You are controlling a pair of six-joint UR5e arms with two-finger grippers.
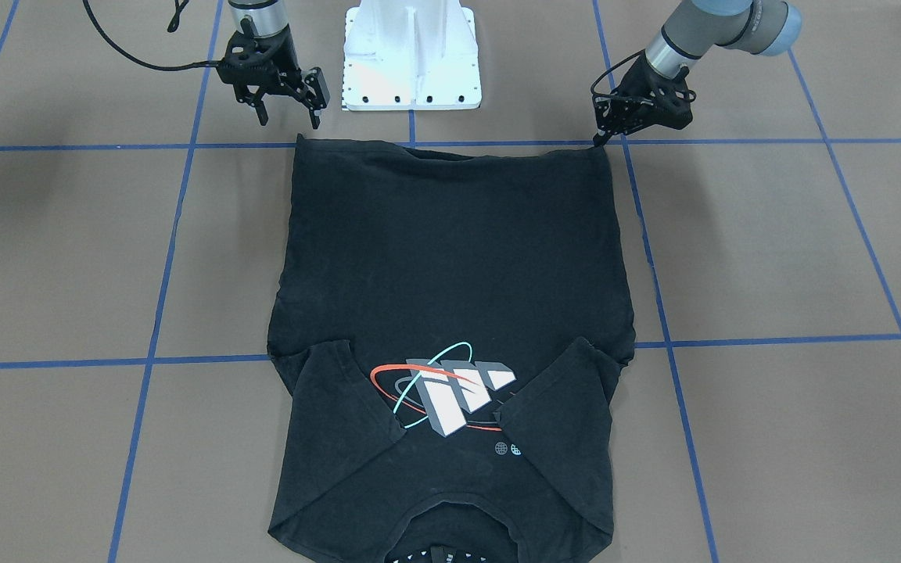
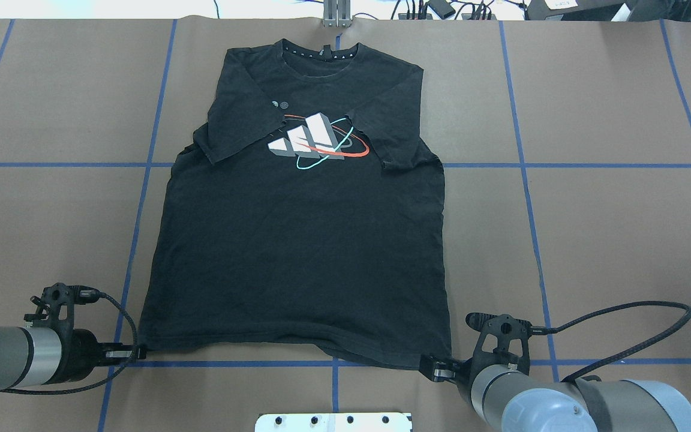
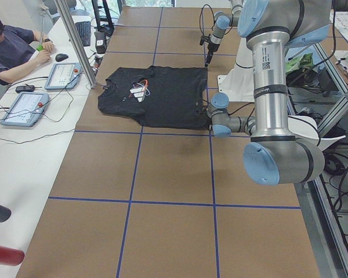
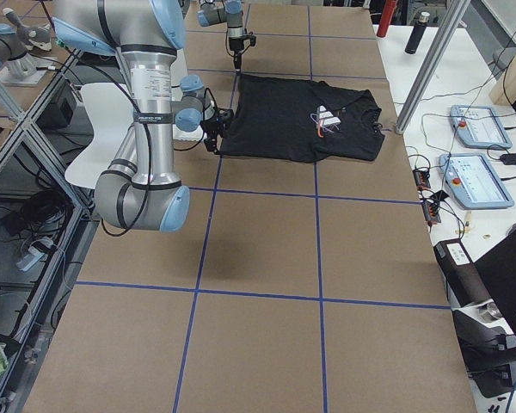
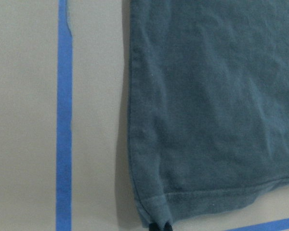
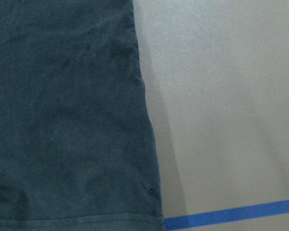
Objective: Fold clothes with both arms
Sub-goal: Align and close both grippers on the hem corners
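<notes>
The black t-shirt [image 1: 450,258] [image 2: 297,240] lies flat, chest graphic [image 2: 318,141] up, both sleeves folded in over the chest and the hem toward the robot. My left gripper [image 1: 601,141] [image 2: 135,353] sits low at the hem corner on its side. In the left wrist view its dark fingertips [image 5: 157,226] meet on that corner, so it is shut on the cloth. My right gripper [image 1: 288,119] [image 2: 432,367] hangs open just above the other hem corner [image 6: 151,211], fingers spread, nothing between them.
The white pedestal base [image 1: 411,55] stands just behind the hem. Blue tape lines [image 2: 141,198] grid the brown table. In the exterior left view a person [image 3: 11,46] sits at a side desk with control tablets [image 3: 26,107], beyond a metal post [image 3: 75,40].
</notes>
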